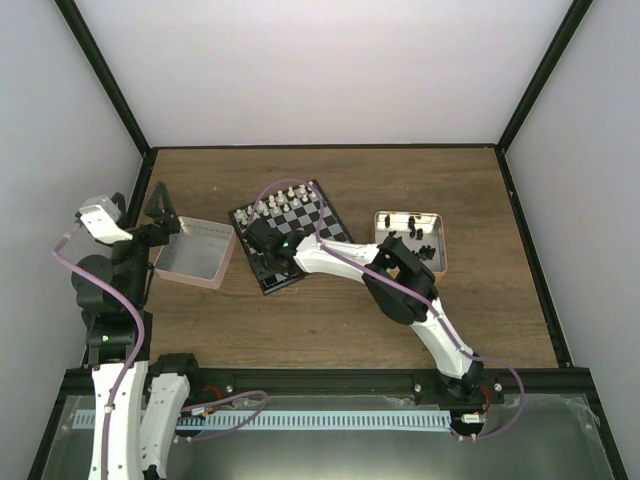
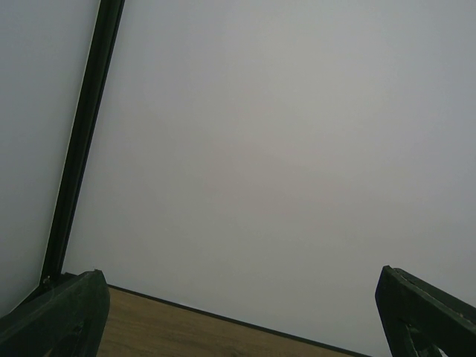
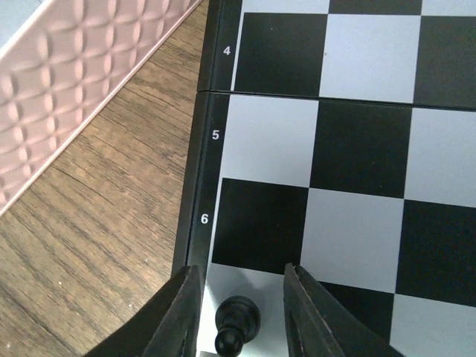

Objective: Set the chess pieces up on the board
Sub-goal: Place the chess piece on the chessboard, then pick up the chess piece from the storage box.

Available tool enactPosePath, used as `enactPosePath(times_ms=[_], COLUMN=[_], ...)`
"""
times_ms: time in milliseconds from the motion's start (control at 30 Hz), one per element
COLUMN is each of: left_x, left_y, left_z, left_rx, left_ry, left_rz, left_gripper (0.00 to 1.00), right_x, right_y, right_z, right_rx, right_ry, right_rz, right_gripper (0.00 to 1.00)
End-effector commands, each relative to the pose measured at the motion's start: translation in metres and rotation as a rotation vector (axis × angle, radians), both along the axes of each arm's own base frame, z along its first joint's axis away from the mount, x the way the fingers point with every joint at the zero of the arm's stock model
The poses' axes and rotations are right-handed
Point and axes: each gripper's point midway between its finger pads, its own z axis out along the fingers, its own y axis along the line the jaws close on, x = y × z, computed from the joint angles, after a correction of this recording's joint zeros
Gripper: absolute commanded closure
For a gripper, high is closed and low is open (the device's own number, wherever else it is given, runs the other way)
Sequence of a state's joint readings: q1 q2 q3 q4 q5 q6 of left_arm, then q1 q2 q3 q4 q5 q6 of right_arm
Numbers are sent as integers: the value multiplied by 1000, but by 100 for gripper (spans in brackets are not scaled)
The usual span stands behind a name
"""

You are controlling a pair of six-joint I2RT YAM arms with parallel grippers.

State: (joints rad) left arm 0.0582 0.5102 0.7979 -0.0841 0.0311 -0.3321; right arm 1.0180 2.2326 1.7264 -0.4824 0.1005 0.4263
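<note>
The board (image 1: pixel 318 215) lies tilted at mid-table, with white chess pieces (image 1: pixel 285 197) lined along its far edge. My right gripper (image 1: pixel 262 240) reaches over the board's near left corner. In the right wrist view its fingers (image 3: pixel 178 312) stand apart on either side of a black pawn (image 3: pixel 236 320). The pawn stands upright on a white square of the board (image 3: pixel 357 149) beside the rim below the number 6, touching neither finger. My left gripper (image 1: pixel 160 205) hangs at the left, open and empty, and its wrist view shows mostly the wall between its fingers (image 2: pixel 59 320).
A pink tin (image 1: pixel 195 252) sits just left of the board and fills the upper left corner of the right wrist view (image 3: pixel 82 82). A metal tin (image 1: pixel 440 262) holding several black pieces (image 1: pixel 415 235) stands right of the board. Black frame posts edge the table.
</note>
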Motion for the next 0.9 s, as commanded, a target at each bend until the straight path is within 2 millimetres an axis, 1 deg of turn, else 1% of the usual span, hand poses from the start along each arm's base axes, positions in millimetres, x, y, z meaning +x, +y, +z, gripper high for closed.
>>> enactPosePath(times_ms=[0,100,167,233,300,333,433,467,500,533,600,633,733,800,867], left_x=[2,2,2,3,3,4,5,5,5,5,6,7,9,9,10], left_y=[-1,-1,-2,-3,-4,-6,-10,-10,-12,-12,-14,-14,-15,-15,-15], left_z=[-2,-2,-2,-2,-3,-3,-3,-3,-3,-3,-4,-5,-6,-7,-8], left_rx=[17,18,19,20,22,25,30,31,32,34,35,35,36,36,35], left_ry=[-2,0,-1,0,-1,1,-1,-3,-3,-3,-2,0,6,8,12], left_rz=[-3,-8,-11,-16,-24,-31,-53,-59,-66,-70,-79,-81,-85,-86,-87], left_gripper=[0,0,0,0,0,0,0,0,0,0,0,0,0,0,0], right_x=[6,11,16,23,33,39,58,64,74,79,88,92,97,97,95], right_y=[13,15,8,-6,-30,-46,-102,-123,-148,-172,-216,-239,-298,-326,-349], right_z=[32,63,83,100,115,123,136,136,140,144,144,142,134,120,104], right_rx=[63,128,165,203,240,258,262,252,245,243,230,214,171,144,124], right_ry=[-36,-58,-71,-82,-96,-111,-170,-185,-205,-219,-241,-254,-275,-244,-198], right_rz=[0,-14,-38,-78,-136,-172,-303,-349,-408,-459,-550,-602,-732,-783,-830], right_gripper=[65,61,61,61,60,60,59,59,59,58,58,58,58,60,64])
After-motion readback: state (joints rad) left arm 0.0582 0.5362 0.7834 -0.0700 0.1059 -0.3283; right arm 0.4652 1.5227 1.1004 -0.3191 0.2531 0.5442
